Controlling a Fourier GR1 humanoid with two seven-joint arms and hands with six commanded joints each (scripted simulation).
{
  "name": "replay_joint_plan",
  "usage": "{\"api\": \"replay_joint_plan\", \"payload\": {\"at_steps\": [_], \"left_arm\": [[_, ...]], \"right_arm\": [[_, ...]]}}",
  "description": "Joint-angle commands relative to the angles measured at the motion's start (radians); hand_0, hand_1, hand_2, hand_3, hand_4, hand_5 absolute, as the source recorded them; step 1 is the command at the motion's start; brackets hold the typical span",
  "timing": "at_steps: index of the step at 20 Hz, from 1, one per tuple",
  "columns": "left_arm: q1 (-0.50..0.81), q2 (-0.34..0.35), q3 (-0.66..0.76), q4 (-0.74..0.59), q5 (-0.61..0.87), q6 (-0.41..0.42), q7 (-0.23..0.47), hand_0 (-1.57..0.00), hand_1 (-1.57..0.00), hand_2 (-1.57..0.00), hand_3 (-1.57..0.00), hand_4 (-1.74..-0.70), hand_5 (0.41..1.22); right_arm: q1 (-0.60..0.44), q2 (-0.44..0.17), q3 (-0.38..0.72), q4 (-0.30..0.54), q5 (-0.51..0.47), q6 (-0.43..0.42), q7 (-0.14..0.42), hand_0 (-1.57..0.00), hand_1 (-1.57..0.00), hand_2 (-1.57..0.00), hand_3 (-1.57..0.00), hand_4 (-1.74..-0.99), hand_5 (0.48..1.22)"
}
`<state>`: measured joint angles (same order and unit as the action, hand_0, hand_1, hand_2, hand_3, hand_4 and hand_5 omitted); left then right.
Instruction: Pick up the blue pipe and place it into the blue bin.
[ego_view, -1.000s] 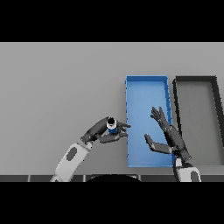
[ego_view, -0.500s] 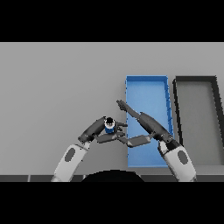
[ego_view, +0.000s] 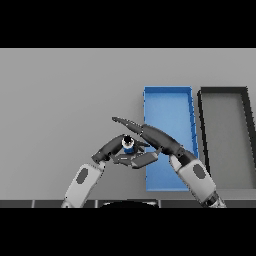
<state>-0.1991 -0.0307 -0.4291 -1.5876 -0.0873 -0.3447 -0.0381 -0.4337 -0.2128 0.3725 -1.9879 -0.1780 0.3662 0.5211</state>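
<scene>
The blue pipe (ego_view: 128, 145) is a short blue piece with a pale round end, held up just left of the blue bin (ego_view: 167, 102). My left hand (ego_view: 113, 148) is curled round it from the left and below. My right hand (ego_view: 144, 134) reaches in from the right with straight fingers; its fingers pass just above the pipe and its thumb lies below, close beside it. The bin is a long blue tray standing right of my left hand, and my right forearm crosses its near half.
A black bin (ego_view: 226, 95) of the same shape stands right of the blue one. Grey table (ego_view: 65, 100) spreads to the left and behind.
My right hand has swung left from over the blue bin to the pipe, its fingers now stretched over it. My left hand still holds the pipe, lifted slightly.
</scene>
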Motion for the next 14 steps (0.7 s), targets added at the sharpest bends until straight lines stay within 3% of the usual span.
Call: {"api": "replay_joint_plan", "payload": {"at_steps": [1, 3, 4, 5, 6, 8, 11, 14], "left_arm": [[-0.006, -0.016, -0.005, 0.007, -0.017, 0.009, 0.013, -1.57, -1.57, -1.57, -1.57, -1.47, 1.221], [-0.004, -0.007, 0.013, 0.009, -0.027, -0.002, 0.023, -1.57, -1.57, -1.57, -1.57, -1.47, 1.221], [-0.01, -0.007, 0.024, 0.007, -0.024, -0.01, 0.036, -1.57, -1.57, -1.57, -1.57, -1.46, 1.221], [-0.005, -0.014, 0.023, 0.015, -0.027, -0.015, 0.017, -1.57, -1.57, -1.57, -1.57, -1.52, 1.221], [-0.01, -0.019, 0.029, 0.008, -0.018, -0.02, 0.059, -1.57, -1.57, -1.57, -1.57, -1.56, 1.221], [-0.008, -0.02, 0.026, 0.001, -0.042, -0.013, 0.068, -1.57, -1.57, -1.57, -1.57, -1.62, 1.221], [0.015, -0.035, 0.038, 0.0, -0.013, -0.03, 0.034, -1.57, -1.57, -1.57, -1.52, -1.68, 1.221], [0.026, -0.048, 0.044, 0.001, 0.002, -0.052, 0.009, -1.57, -1.57, -1.57, -1.49, -1.71, 1.221]], "right_arm": [[-0.026, 0.012, 0.005, 0.027, 0.006, 0.006, -0.001, -0.03, -0.04, -0.09, 0.0, -1.184, 0.516], [-0.056, 0.033, 0.019, 0.066, 0.017, 0.015, 0.01, -0.07, -0.11, -0.17, -0.04, -1.204, 0.497], [-0.063, 0.036, 0.021, 0.07, 0.015, 0.022, 0.004, -0.17, -0.22, -0.26, -0.13, -1.233, 0.487], [-0.081, 0.044, 0.021, 0.09, 0.012, 0.029, -0.002, -0.32, -0.36, -0.38, -0.24, -1.278, 0.485], [-0.083, 0.045, 0.021, 0.093, 0.009, 0.036, -0.012, -0.51, -0.53, -0.54, -0.4, -1.331, 0.489], [-0.084, 0.059, 0.035, 0.102, 0.019, 0.033, -0.02, -0.88, -0.88, -0.91, -0.76, -1.467, 0.518], [-0.088, 0.087, 0.033, 0.112, -0.022, 0.02, 0.0, -1.22, -1.22, -1.23, -1.02, -1.581, 0.65], [-0.086, 0.091, 0.058, 0.123, -0.022, 0.002, -0.035, -1.39, -1.39, -1.4, -1.25, -1.648, 0.929]]}}
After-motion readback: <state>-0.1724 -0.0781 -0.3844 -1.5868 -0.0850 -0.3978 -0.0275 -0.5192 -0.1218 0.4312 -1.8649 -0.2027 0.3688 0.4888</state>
